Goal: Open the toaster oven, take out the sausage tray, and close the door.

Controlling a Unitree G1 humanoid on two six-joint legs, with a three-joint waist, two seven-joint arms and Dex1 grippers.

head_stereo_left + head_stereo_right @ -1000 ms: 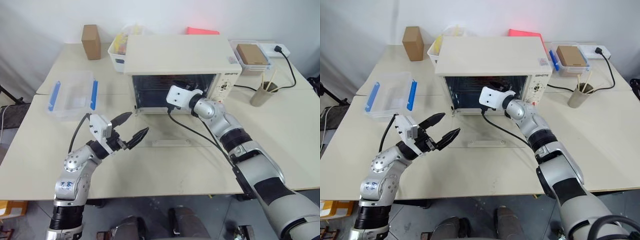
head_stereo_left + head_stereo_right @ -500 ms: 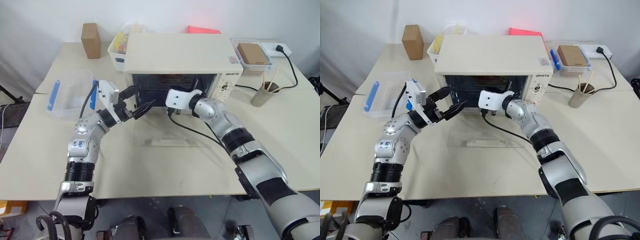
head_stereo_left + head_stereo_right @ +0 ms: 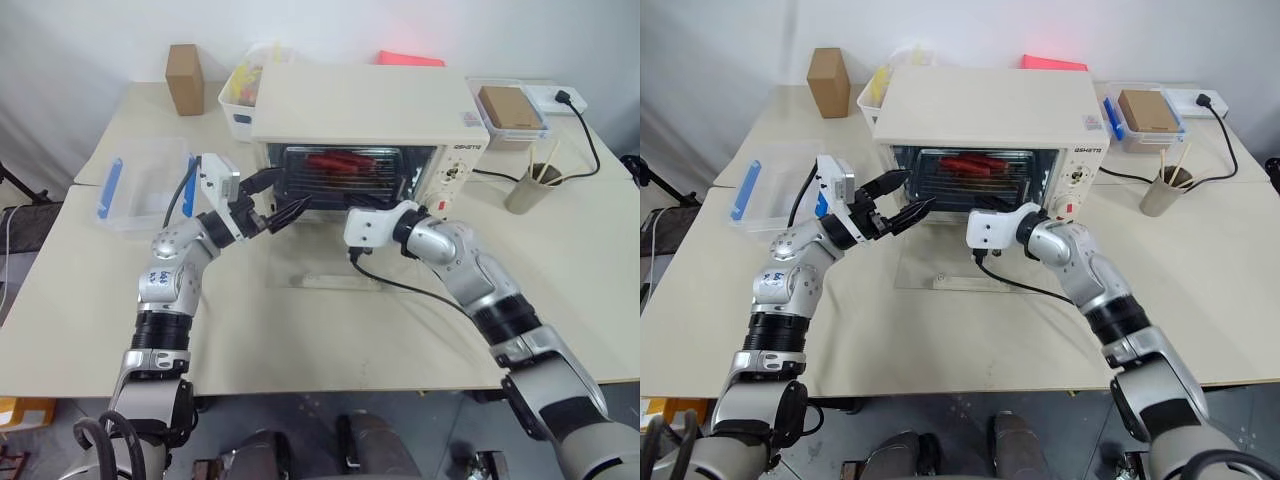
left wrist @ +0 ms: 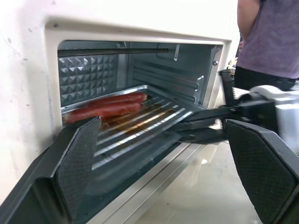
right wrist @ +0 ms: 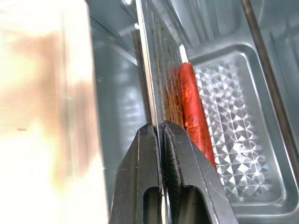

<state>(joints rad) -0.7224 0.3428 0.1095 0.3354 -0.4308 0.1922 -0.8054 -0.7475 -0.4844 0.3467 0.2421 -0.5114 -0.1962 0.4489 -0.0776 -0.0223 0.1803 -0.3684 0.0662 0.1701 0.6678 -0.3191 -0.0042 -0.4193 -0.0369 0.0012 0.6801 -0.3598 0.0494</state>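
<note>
right arm: I'm seeing it reaching forward and to the left, roughly level, with the right gripper (image 5: 161,128) sitting at the mouth of the toaster oven (image 3: 370,105).
right fingers: (image 5: 140,163) they're pinching together on the front rim of the sausage tray (image 4: 135,119); the thin metal edge is running straight between the two pads.
left arm: it's raised beside the oven's left front corner, angling forward and to the right, slightly nose-up.
left fingers: (image 4: 77,158) I'm reading the left gripper (image 3: 278,200) as spread wide, holding nothing, hovering just in front of the cavity's left side.
door: (image 3: 330,275) it's lying flat on the surface (image 3: 90,300) in front of the oven, fully swung down, bar handle at the near edge.
tray: it's sitting inside the cavity, with its front rim at the opening.
tray contents: red sausages (image 3: 340,160) are lying lengthwise toward the back, brown grease streaks running along the metal.
clear box: (image 3: 145,185) blue-latched, it's sitting well off to the oven's left; contents I can't tell.
white bin: (image 3: 238,105) it's touching or just behind the oven's left rear corner, yellowish items inside.
paper cup: (image 3: 525,190) it's standing right of the oven, sticks poking out.
right rear bin: (image 3: 505,105) it's holding a brown box.
cardboard box: (image 3: 183,80) it's standing upright at the far left.
</note>
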